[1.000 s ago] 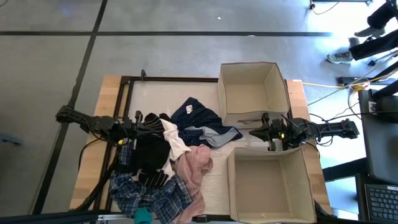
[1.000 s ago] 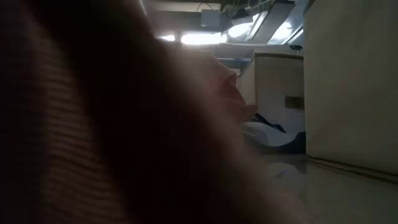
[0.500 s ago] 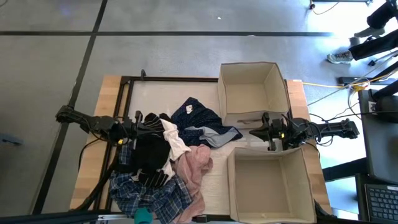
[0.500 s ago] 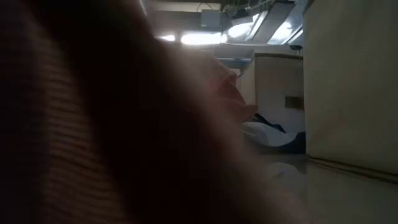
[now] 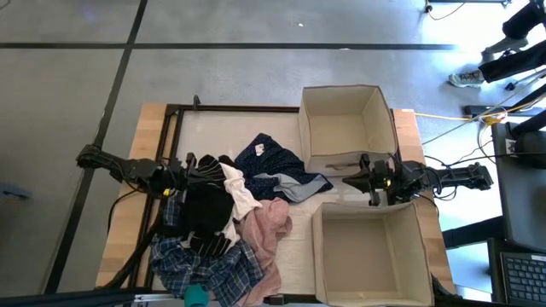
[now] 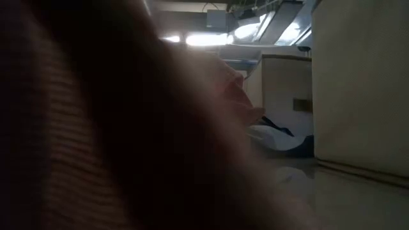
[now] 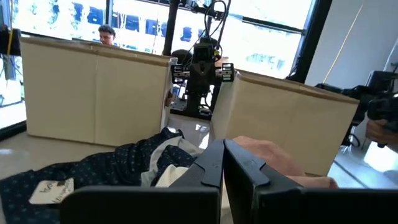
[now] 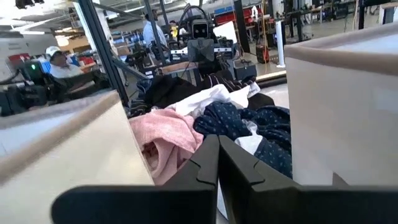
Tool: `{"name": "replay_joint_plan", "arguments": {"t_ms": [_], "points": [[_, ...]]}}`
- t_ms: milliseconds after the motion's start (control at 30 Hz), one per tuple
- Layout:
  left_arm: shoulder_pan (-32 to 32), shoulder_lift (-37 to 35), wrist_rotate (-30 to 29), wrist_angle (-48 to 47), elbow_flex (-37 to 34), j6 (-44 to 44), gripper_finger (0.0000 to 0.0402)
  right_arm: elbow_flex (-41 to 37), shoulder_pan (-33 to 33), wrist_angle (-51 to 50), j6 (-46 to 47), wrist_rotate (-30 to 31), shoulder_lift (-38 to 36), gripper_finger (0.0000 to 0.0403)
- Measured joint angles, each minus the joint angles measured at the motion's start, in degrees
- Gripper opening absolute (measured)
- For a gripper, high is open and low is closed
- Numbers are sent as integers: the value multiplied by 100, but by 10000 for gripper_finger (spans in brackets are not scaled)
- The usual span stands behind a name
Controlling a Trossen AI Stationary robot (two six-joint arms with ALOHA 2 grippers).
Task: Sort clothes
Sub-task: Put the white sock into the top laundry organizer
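Note:
The clothes lie heaped on the table's left half: a black piece [image 5: 205, 213], a cream-white one [image 5: 241, 194], a navy one [image 5: 269, 158], a grey-blue one [image 5: 294, 186], a large pink one [image 5: 266, 230], a blue-white plaid one [image 5: 205, 269] and a small teal piece [image 5: 197, 296] at the near edge. My left gripper [image 5: 206, 179] is shut and points level over the far part of the heap, with nothing between its fingers [image 7: 211, 163]. My right gripper [image 5: 345, 181] is shut too and hangs level between the two boxes, pointing at the clothes [image 8: 168, 134].
Two open beige boxes stand on the table's right half, one far [image 5: 341, 88] and one near [image 5: 316, 247]. Bare tabletop shows between the heap and the boxes [image 5: 294, 247]. Cloth close to the lens blocks most of the low view [image 6: 96, 128]. People sit in the room behind.

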Motion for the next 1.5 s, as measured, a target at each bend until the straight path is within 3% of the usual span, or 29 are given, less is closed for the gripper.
{"name": "replay_joint_plan", "arguments": {"t_ms": [300,567,833,1233,1500], "points": [[1,0,0,321,0,-429,1,588,4,62,1143,-2,-4,12],[1,0,3,955,0,268,1,1334,2,57,831,16,537,12],[1,2,2,1388,0,1063,1,2605,-2,34,80,270,2494,12],[1,2,-10,1262,0,1244,1,4957,-2,3,-1515,696,5481,12],[1,2,-13,1495,2,1964,1,6613,-2,-164,-2284,758,7265,12]]}}
